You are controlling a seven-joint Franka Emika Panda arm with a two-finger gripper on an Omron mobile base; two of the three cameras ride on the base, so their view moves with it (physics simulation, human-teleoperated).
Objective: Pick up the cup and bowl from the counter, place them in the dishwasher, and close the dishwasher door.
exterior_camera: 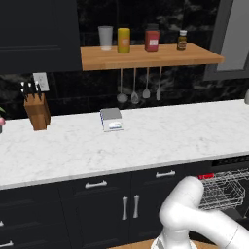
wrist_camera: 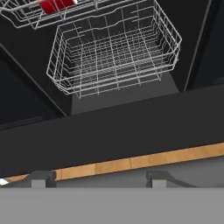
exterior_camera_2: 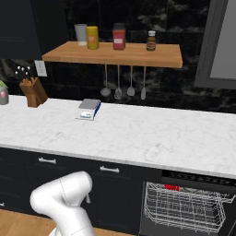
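The white arm (exterior_camera: 194,214) folds low in front of the cabinets: in the left base view we see its elbow rise at the lower right and bend down out of frame, and in the right base view the same elbow (exterior_camera_2: 64,196) sits at the lower left. In the hand view the gripper (wrist_camera: 103,179) looks down into the open dishwasher (wrist_camera: 118,94). Its two dark finger tips (wrist_camera: 41,178) stand well apart at the bottom edge, with nothing between them, so we read the hand as spread and empty.

The dishwasher door (wrist_camera: 109,127) lies lowered as a flat dark panel across the middle of the hand view, above a strip of wooden floor (wrist_camera: 131,164). Beyond it, the lower wire rack (wrist_camera: 113,52) holds nothing that we can see. A second rack (wrist_camera: 26,15) at the upper left carries a red object (wrist_camera: 54,4), cut off by the frame edge; we cannot tell whether it is the cup. Both base views show a red patch (exterior_camera_2: 171,187) at the rear of the rack (exterior_camera_2: 184,207).

The counter (exterior_camera: 146,141) bears a knife block (exterior_camera: 37,111) and a small scale (exterior_camera: 112,119). The shelf (exterior_camera: 146,56) above holds a grey tumbler (exterior_camera: 105,38), a yellow canister (exterior_camera: 123,40), a red jar (exterior_camera: 151,39) and a small brown bottle (exterior_camera: 182,40).
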